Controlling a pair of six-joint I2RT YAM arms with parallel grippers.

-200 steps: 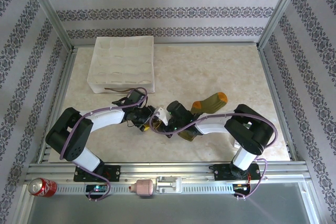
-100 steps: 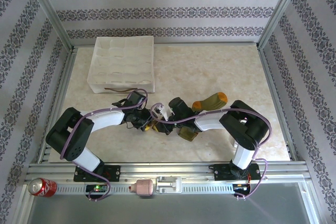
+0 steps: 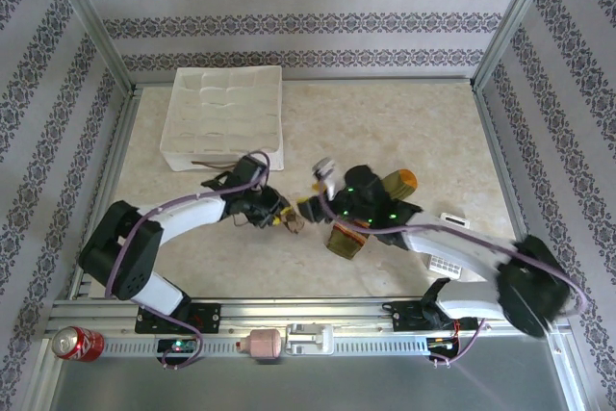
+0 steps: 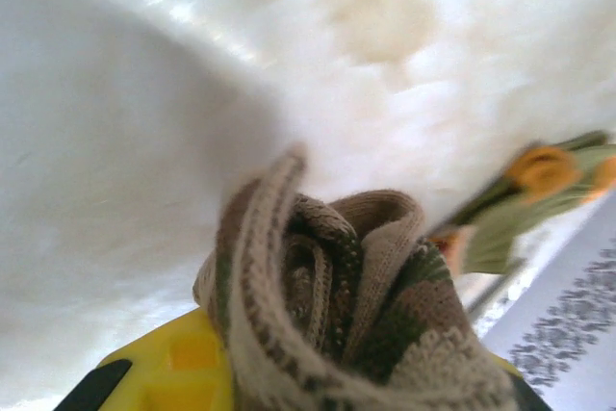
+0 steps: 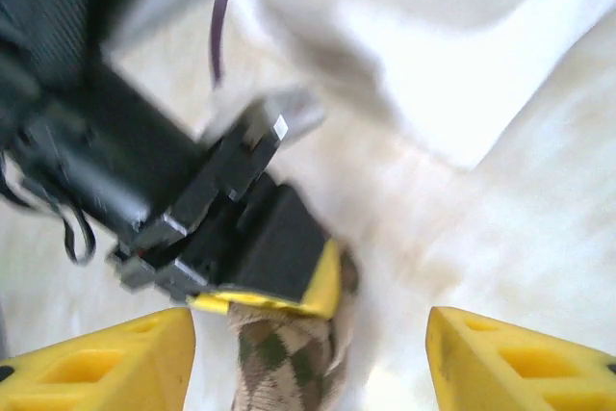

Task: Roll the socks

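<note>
Brown-and-beige argyle sock (image 3: pixel 292 224), rolled into a tight wad, is clamped in the closed left pincer (image 3: pixel 281 219) just in front of the white tray (image 3: pixel 223 117). A second ago both pincers were huddled together there. Since then the right arm has swung its elbow out, far from the tray, and the right pincer (image 3: pixel 314 206) has drawn slightly off. Its yellow fingers (image 5: pixel 106 358) are spread wide and hold nothing.

There are two socks. The olive-green sock (image 3: pixel 393 185) with the orange toe lies flat farther from the tray, partly under the right arm. There are also two arms, one tray and one red can (image 3: pixel 75 342) on the front rail.

The worktop (image 3: pixel 385 127) is cream and marbled, framed in aluminium, with grey patterned striped wallpaper on the walls around it.
</note>
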